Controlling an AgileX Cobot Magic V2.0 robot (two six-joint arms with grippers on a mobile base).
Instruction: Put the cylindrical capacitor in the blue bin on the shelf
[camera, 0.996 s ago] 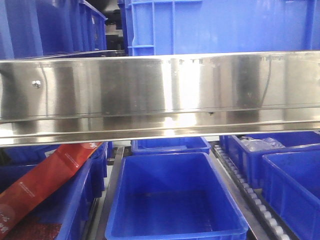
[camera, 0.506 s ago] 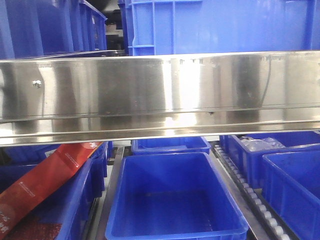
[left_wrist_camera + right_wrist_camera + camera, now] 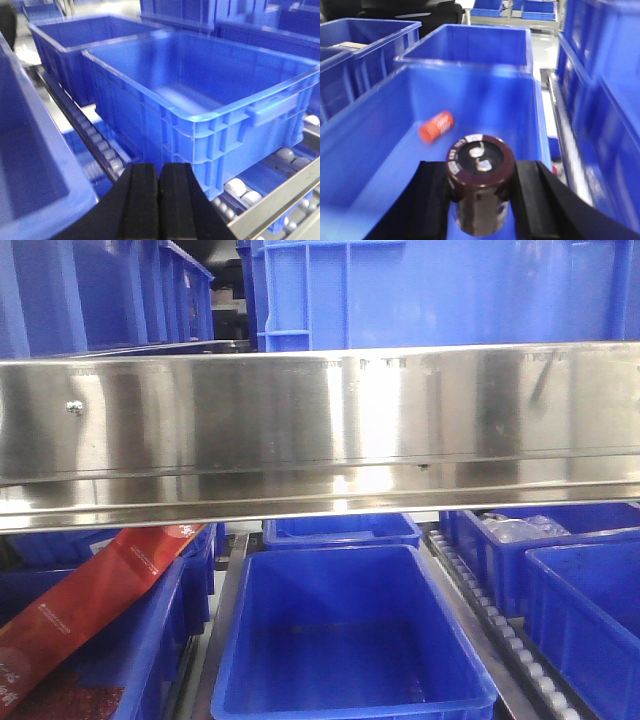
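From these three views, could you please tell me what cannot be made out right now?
- Front view: neither arm shows; the shelf beam hides what sits behind it.
- Right wrist view: the capacitor's printing is too small to read. The orange item is blurred.
- Left wrist view: the left gripper is cut off below, and the ribbed crate floor is blurred.
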